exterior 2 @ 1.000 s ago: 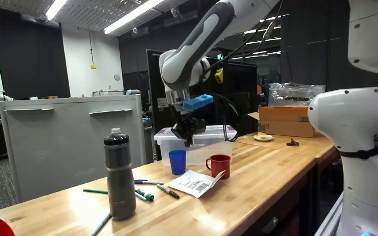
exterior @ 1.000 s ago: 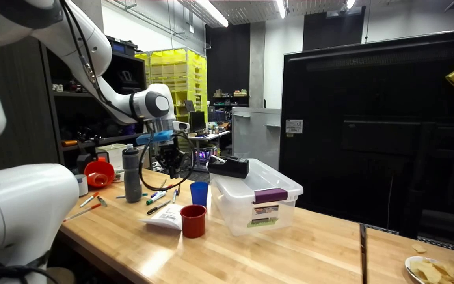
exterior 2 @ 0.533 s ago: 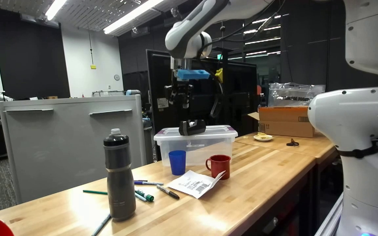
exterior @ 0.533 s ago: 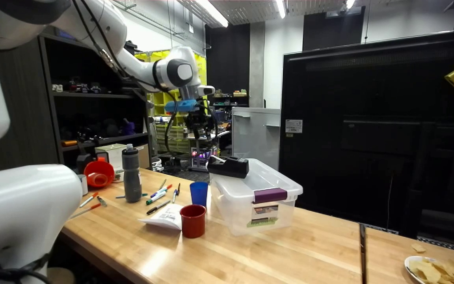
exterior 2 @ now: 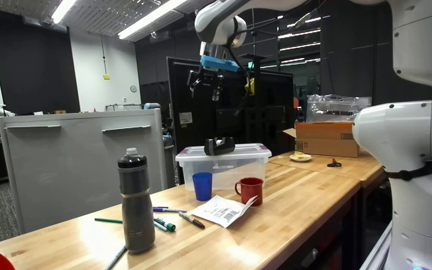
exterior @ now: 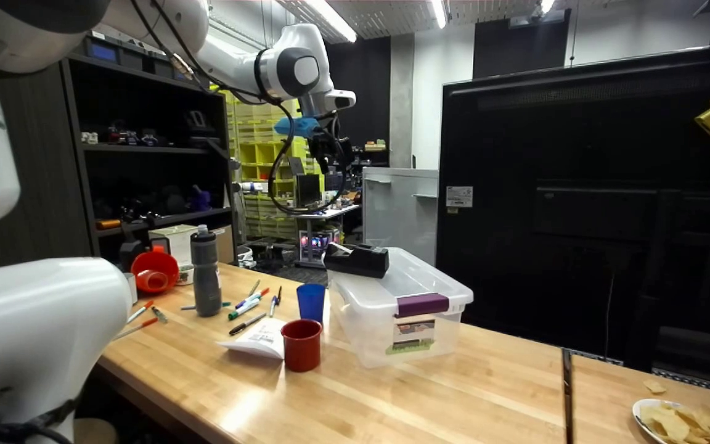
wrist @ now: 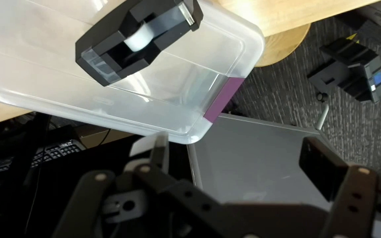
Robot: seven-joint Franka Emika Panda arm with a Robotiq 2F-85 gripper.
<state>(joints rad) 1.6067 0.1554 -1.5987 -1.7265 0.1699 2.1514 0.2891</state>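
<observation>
My gripper hangs high in the air with its fingers spread and nothing between them; in the wrist view the gripper also shows a wide gap between the pads. Below it, a black tape dispenser with a white roll rests on top of a clear plastic bin with a purple latch. Both exterior views show the dispenser apart from the gripper, on the bin. A blue cup and a red mug stand beside the bin.
A white envelope, several markers and a grey bottle are on the table. A plate of chips, scissors and a cardboard box lie farther off. A large black screen stands behind the bin.
My gripper has risen from near the bin's top to well above it, and its fingers have spread apart. The tape dispenser has stayed in place on the bin.
</observation>
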